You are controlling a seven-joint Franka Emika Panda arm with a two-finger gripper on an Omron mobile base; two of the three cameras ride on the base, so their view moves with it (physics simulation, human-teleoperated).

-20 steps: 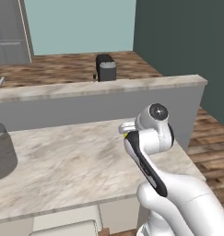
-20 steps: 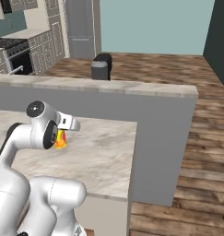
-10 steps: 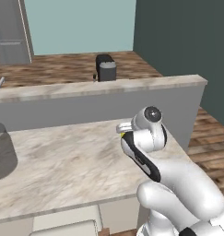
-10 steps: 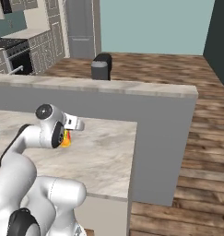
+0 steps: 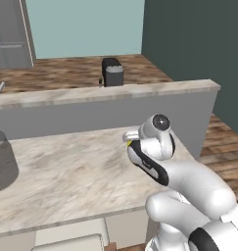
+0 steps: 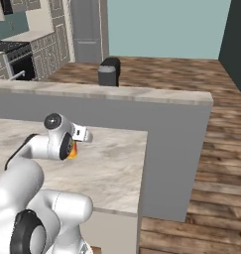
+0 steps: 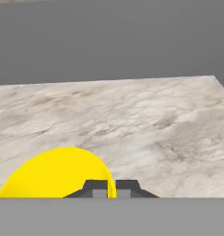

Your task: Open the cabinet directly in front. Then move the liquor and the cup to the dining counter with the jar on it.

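My gripper point(image 7: 111, 188) is shut on the rim of the yellow cup point(image 7: 56, 174), which fills the lower left of the hand view. The cup point(image 6: 72, 151) hangs under my hand just above the dining counter point(image 5: 66, 166), near its right end; I cannot tell whether it touches the slab. From the left base, only a yellow sliver of the cup point(image 5: 129, 142) shows beside my wrist. The smoky-grey jar point(image 5: 0, 164) stands at the counter's far left. The liquor and the cabinet are out of view.
A raised grey back ledge point(image 5: 106, 110) runs behind the slab. Beyond it a dark box point(image 5: 112, 72) stands close behind, its base hidden. The counter's right edge point(image 6: 144, 168) drops off close to my hand. A stove point(image 6: 13, 64) and tall fridge point(image 6: 87, 30) stand far left.
My hand has shifted slightly over the counter with the cup still in it, and the arm's elbow has folded lower. The jar has not moved.
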